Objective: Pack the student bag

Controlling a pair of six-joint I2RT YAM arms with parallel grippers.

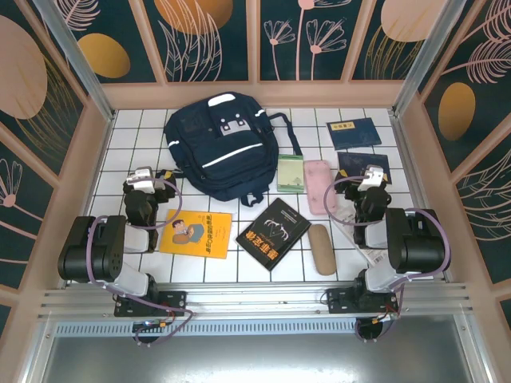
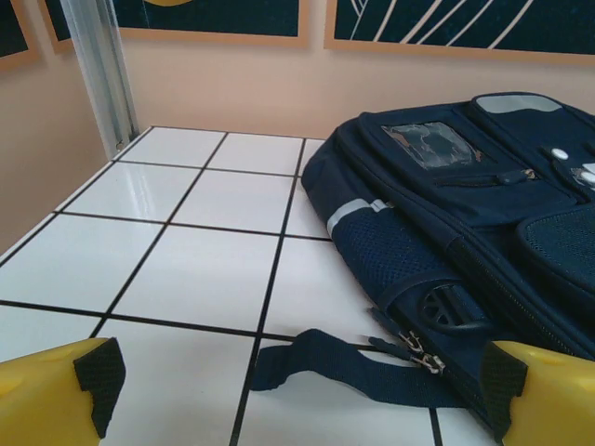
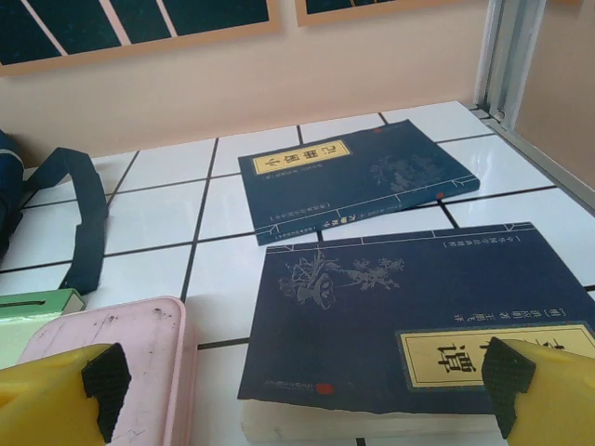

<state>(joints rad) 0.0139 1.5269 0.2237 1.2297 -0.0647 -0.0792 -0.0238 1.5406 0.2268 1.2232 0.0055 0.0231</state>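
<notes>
Student bag (image 1: 217,148): flat on the white tiled table (image 1: 136,128), upper middle of the top view, top end toward the back wall, front pockets up. Soft navy fabric, by the look limp and prone to slump when lifted; probably light while unfilled, yet bulky, and apt to fold rather than move as one piece. No firm edge to pinch on the panels themselves. Best holds, as judged: the dark strap loop (image 3: 88,223) at the left of the right wrist view, the loose webbing strap (image 2: 325,367) trailing along the bottom centre of the left wrist view, or the zipper pull (image 2: 420,353) beside it for opening. Main compartment apparently zipped; hard to confirm. Left gripper (image 1: 142,177) just off the bag's lower left corner, jaws spread wide, nothing between them. Right gripper (image 1: 371,177) right of centre, likewise wide apart and empty, by the nearer navy book (image 1: 351,162). Further out, goods to pack: green booklet (image 1: 291,173) and pink case (image 1: 317,186) just right of the bag, second navy book (image 1: 355,133) upper right, yellow book (image 1: 196,233), black book (image 1: 273,232) and tan case (image 1: 322,249) across the lower middle.
</notes>
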